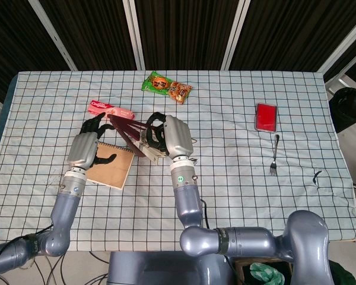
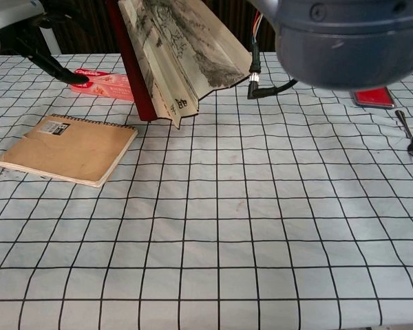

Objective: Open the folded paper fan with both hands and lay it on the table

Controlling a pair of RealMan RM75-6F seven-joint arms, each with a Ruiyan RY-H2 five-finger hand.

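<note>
Fan position: The paper fan (image 1: pixel 133 135) was held clear of the desk (image 1: pixel 237 178), over the gap between the notebook (image 1: pixel 110 166) and the right hand (image 1: pixel 169 136). It was partly open; in the chest view the painted pleats (image 2: pixel 186 48) had spread a little from the dark red guard stick (image 2: pixel 127 62).
Right hand: Its fingers were curled around the fan at the end nearest that hand. The exact contact points were hidden by the hand's own back.
Left hand: The left hand (image 1: pixel 86 145) was above the notebook with fingers apart and holding nothing. Its fingertips (image 1: pixel 95 122) were just beside the fan's free end; contact could not be confirmed.
Long axis: The fan ran from the right hand out toward the robot's left and slightly away, ending near the toothpaste box (image 1: pixel 111 110).
Governing relation: The free guard stick lay just to the right of the left fingers, so the left hand was judged the nearer to take it.
Task status: Judged incomplete; fan not fully spread and not yet laid down.
Risk: A pull across the pleats could tear the paper.
</note>
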